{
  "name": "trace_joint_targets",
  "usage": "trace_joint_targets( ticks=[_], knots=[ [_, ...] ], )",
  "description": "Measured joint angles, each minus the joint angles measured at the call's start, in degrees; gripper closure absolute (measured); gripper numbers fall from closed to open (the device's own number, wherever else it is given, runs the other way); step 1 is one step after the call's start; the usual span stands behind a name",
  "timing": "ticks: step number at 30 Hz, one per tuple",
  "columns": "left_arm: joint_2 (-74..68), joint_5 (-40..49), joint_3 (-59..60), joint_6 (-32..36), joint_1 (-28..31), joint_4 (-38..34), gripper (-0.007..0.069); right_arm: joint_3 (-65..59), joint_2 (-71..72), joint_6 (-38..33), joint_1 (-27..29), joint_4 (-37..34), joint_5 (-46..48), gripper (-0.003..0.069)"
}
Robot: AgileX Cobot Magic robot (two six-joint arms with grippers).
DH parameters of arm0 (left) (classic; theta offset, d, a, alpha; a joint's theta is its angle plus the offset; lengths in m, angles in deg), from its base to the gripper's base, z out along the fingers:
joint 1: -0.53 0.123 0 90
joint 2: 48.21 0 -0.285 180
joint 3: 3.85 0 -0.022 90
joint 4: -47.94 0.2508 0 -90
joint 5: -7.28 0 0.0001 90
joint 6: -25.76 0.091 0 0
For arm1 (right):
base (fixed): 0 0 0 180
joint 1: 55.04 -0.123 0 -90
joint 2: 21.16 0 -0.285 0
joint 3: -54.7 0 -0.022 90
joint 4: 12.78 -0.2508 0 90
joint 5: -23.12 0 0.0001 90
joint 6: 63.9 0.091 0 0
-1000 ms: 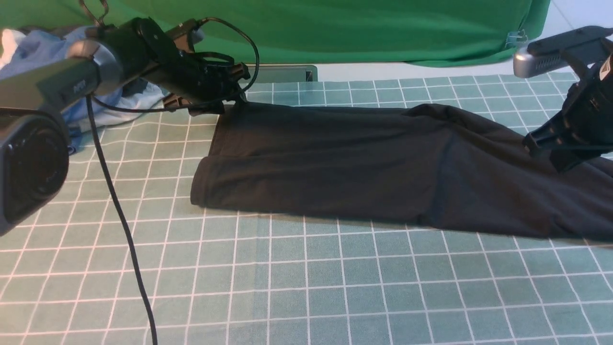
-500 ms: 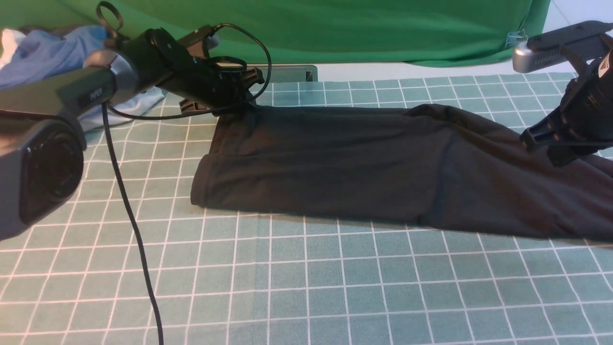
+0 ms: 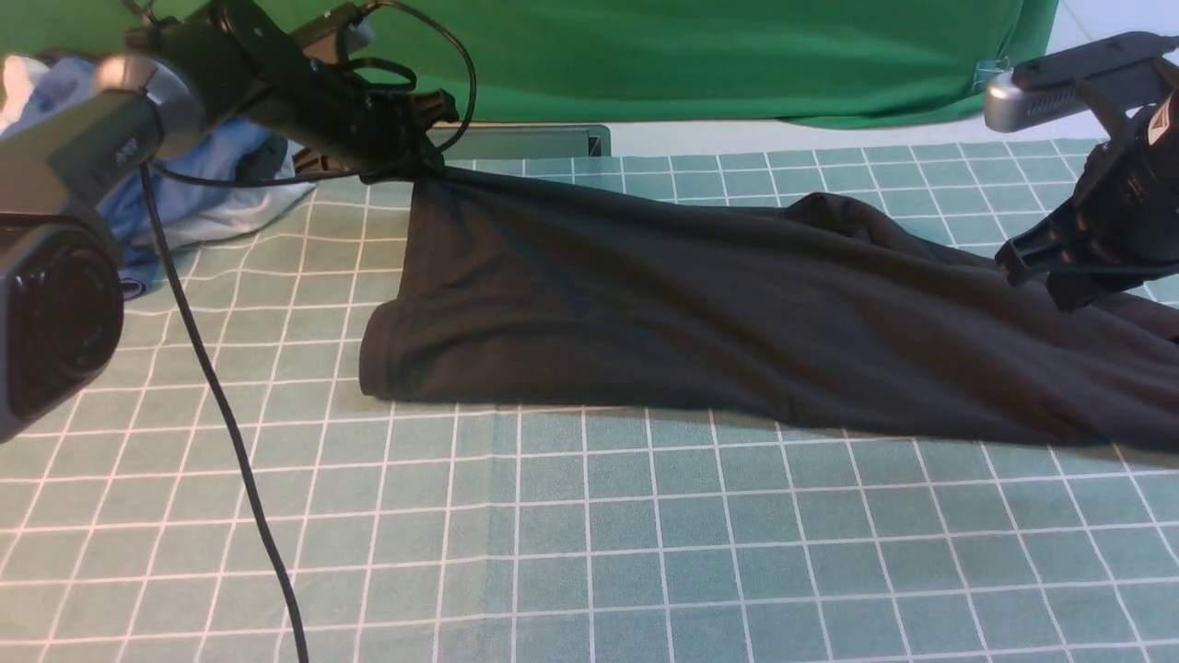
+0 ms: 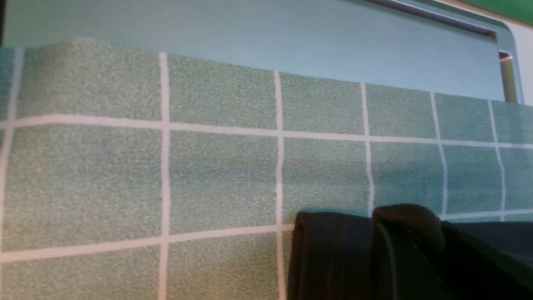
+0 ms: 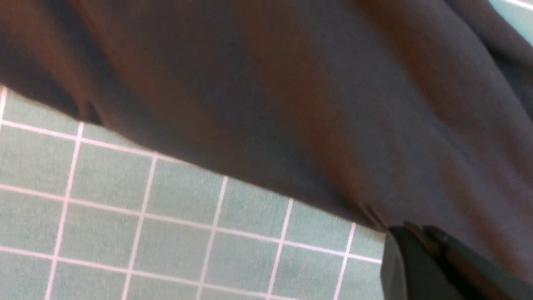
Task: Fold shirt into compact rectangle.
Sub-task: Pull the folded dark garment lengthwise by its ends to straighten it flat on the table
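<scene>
1. When we look from the front, we see the shirt (image 3: 700, 313) lying across the green mat (image 3: 589, 552) with white squares. It goes from the far left part of the mat to the right edge of the picture.
2. We see that it is black and soft, and it makes one long, wide band. Its near edge is almost straight, and its left end is a round fold.
3. We see the left gripper (image 3: 414, 166) shut tight on the far left corner. It holds that corner up off the mat, so the cloth rises to a point and long creases run out from it.
4. We see the right gripper (image 3: 1050, 276) shut and empty above the shirt's right side. From its wrist camera, the cloth lies well below the fingers (image 5: 416, 258).
5. We see the near part of the shirt resting flat on the mat.
6. We see blue and white clothes (image 3: 203, 175) piled by the left arm, and a bright green cloth (image 3: 691, 55) hanging at the back.
</scene>
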Motion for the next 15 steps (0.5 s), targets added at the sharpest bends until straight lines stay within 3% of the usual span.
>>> trace_joint_targets(
  ticks=[5, 8, 9, 12, 15],
  knots=[
    [0.1, 0.1, -0.2, -5.8, 0.1, 4.0, 0.0494, 0.0, 0.0, 0.0, 0.0, 0.0, -0.2, 0.0627],
    [0.6, 3.2, -2.2, -11.0, 0.2, 11.8, 0.0373, 0.0, 0.0, 0.0, 0.0, 0.0, -0.2, 0.0627],
    [0.7, 3.6, -2.6, -11.6, 0.2, 12.3, 0.0365, 0.0, 0.0, 0.0, 0.0, 0.0, -0.2, 0.0627],
    [2.9, 12.0, -7.0, -13.8, 0.2, 18.3, 0.0247, 0.0, 0.0, -0.5, 0.1, 0.4, 1.3, 0.0627],
    [5.6, 21.0, -11.9, -14.2, 0.2, 19.9, 0.0222, 0.0, 0.0, -1.5, 2.1, 0.3, 4.0, 0.0627]
  ],
)
